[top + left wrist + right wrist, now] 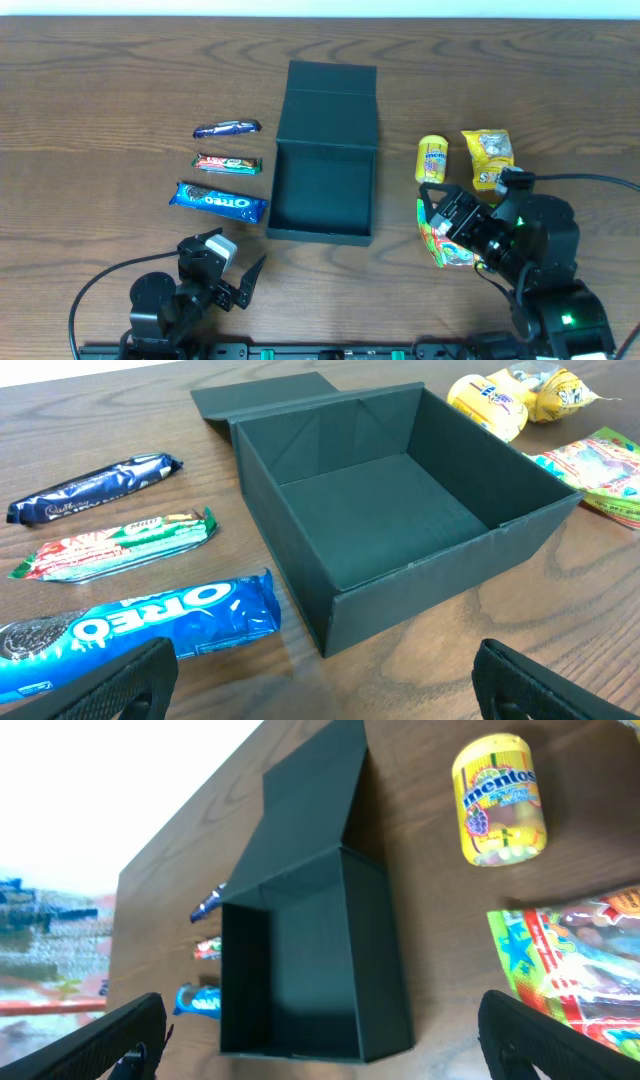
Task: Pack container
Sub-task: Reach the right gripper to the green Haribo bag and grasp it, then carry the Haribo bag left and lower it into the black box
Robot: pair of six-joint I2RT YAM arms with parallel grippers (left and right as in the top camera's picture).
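Teal-black container (pixel 322 190) open, empty; both jaws released, right gripper (pixel 445 215) over candy packet (pixel 575 955), so next we'd descend and pinch.

Seen from above, the open container (pixel 322 236) gives a free way in, and its lid (pixel 331 100) lies flat on the far side. Bare counter (pixel 330 285) runs along its near wall. On the left, the Oreo pack (pixel 218 201) sits just beside its corner. On the right, a Mentos tub (pixel 432 159) and a colourful packet (pixel 447 245) stand apart from it, leaving a narrow lane.
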